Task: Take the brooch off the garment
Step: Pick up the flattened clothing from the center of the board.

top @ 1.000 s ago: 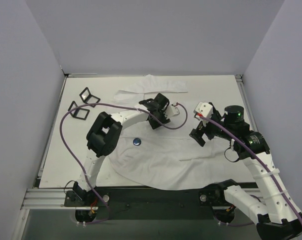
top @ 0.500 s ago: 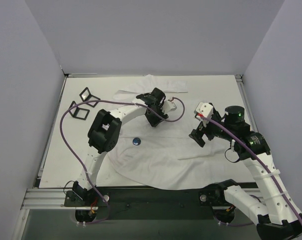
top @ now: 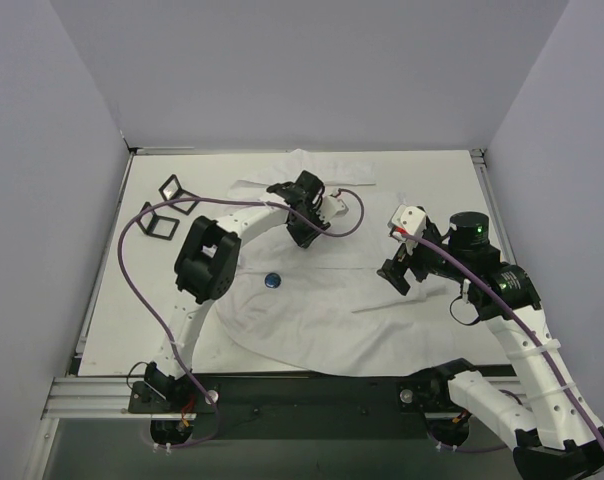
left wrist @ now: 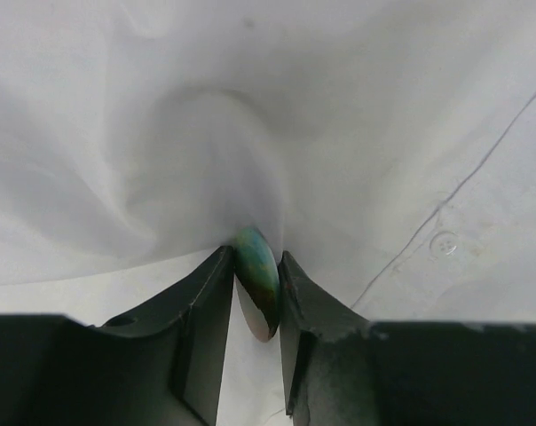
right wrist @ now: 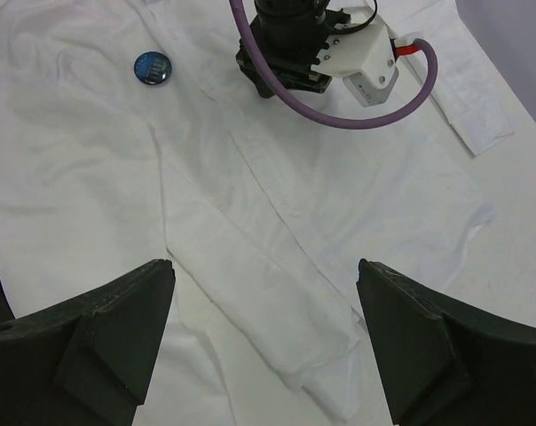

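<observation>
Left claw (left wrist: 255, 264) has shifted toward 10 o'clock in the top view over the last second. The garment (top: 372, 320) has followed and its near hem has drawn in slightly. Right arm has not moved; the blue badge (right wrist: 151, 67) has barely moved.

Left claw state: nearly closed, pinching the brooch (left wrist: 258, 286) edge-on between both fingers. The brooch is an oval disc, teal-green with an orange-brown patch, and no lettering shows on it. Fabric tents up around it at 12 o'clock in the left wrist view, so it looks attached to the garment. One clear shirt button (left wrist: 444, 242) sits at 3 o'clock from the brooch, beside a seam line.

Right claw (right wrist: 264, 264): spread wide with nothing between the fingers, hovering over the garment, well apart from the left claw, at about 4 o'clock from it in the top view.

Writing: the blue badge carries pale marks, too small to read. It lies flat on the garment at 7 o'clock from the left claw. No other labels are legible.

Containers: two black square-framed items (top: 172, 190) sit on the worktop (top: 112, 300) at 9 o'clock from the left claw, off the fabric. Cannot tell whether they are trays or bare frames, or whether anything is inside.

A purple cable (right wrist: 339, 117) loops off the left wrist.
</observation>
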Available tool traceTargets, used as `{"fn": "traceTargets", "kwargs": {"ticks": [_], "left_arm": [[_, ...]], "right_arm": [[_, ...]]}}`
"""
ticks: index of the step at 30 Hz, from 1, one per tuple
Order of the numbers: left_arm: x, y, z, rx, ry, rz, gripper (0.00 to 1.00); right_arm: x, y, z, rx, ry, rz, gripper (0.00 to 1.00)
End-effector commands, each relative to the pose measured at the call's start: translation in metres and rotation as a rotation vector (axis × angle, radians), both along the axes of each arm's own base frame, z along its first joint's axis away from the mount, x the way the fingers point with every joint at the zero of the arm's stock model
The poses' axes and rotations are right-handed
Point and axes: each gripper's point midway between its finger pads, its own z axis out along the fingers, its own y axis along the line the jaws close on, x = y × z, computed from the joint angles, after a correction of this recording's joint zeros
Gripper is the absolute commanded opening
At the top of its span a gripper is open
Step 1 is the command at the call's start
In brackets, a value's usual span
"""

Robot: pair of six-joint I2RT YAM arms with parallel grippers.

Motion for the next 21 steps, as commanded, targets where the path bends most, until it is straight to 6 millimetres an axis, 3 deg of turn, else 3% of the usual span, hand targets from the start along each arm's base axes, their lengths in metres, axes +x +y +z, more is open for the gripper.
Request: {"fn": "traceTargets", "kwargs": {"ticks": [1,6,9,10,14,15,21], "left_arm": [[-0.021,0.013,-0.027,0.030,0.135,0.010,0.35],[-0.024,0.005,-0.012,-0.048,0.162,0.007,0.37],[-0.025,0.002,-0.001,-0.106,0.186,0.005,0.27],[-0.025,0.002,0.002,-0.123,0.194,0.006,0.20],[-0.025,0.000,0.018,-0.224,0.199,-0.024,0.13],[-0.028,-0.005,0.029,-0.270,0.199,-0.046,0.13],[-0.035,-0.014,0.064,-0.447,0.192,-0.129,0.10]], "right_arm": [[-0.004,0.004,0.001,0.025,0.010,0.021,0.87],[-0.004,0.005,0.000,0.023,0.019,0.030,0.87],[-0.004,0.008,0.000,0.028,0.025,0.042,0.87],[-0.003,0.008,-0.001,0.026,0.031,0.046,0.87],[0.001,0.016,-0.002,0.030,0.060,0.079,0.88],[0.006,0.019,-0.007,0.028,0.083,0.086,0.88],[0.035,0.043,0.011,0.162,0.106,0.121,0.80]]}}
